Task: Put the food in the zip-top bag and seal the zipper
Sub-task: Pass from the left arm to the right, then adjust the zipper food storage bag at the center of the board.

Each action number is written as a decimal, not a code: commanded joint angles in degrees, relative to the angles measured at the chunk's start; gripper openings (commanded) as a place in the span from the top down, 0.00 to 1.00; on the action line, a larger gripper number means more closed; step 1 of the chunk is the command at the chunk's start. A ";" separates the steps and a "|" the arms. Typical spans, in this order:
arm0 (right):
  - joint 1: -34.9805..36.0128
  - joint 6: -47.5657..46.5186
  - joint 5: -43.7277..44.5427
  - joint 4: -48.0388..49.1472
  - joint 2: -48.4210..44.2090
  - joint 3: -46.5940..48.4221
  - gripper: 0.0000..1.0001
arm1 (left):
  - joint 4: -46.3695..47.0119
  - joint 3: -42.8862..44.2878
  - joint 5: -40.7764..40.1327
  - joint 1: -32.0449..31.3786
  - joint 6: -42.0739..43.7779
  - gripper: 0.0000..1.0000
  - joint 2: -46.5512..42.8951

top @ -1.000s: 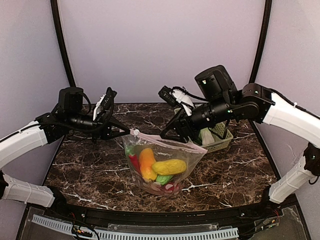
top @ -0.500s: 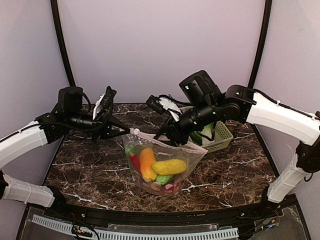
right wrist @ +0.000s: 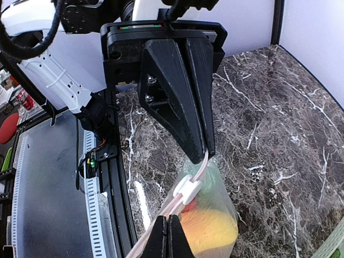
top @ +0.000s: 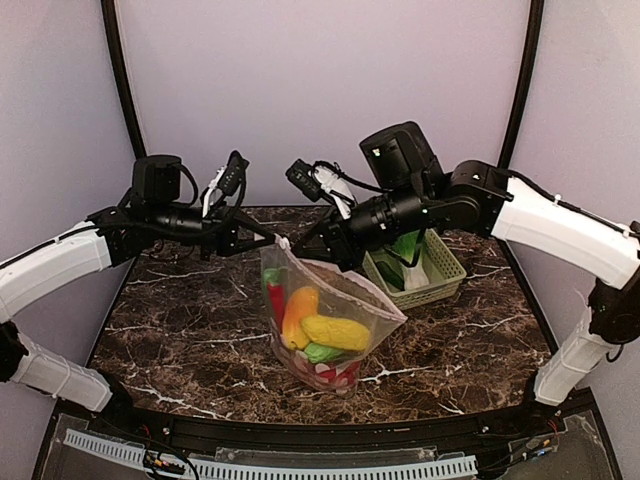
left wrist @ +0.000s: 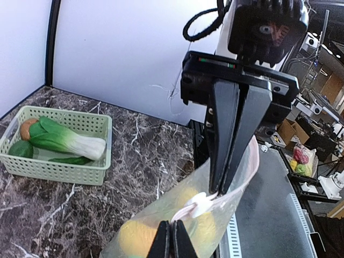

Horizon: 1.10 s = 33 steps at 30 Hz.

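Clear dotted plastic, the zip-top bag, hangs between two robot arms above a dark marbled desk, and its bottom appears to rest on the desk. One bag and one pale green basket are in view.

The left gripper is clamped on one end of the zipper, the pale pink strip along the bag's mouth. The right gripper faces it and is pinched together on the same strip just beside it. One small white tab sits on the strip between the two sets of fingertips. From there the strip slopes down to the right.

The hold looks deliberate. The left gripper seems to anchor the corner and keep the strip taut, while the right is placed to slide along and press the mouth shut.

Five pieces of food show through the bag: one red chili, one orange piece, one yellow corn, one green piece, and one red tomato cluster at the bottom.

Four pieces lie in the basket, well apart from the bag: one bok choy, one small orange ball and two dark green pieces, but filling looks finished, as the bag is already being sealed.
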 commanded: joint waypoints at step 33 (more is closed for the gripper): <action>3.10 14.39 30.29 17.98 -4.65 -9.47 1.00 | -9.85 8.87 -29.54 -10.46 -22.72 0.12 3.93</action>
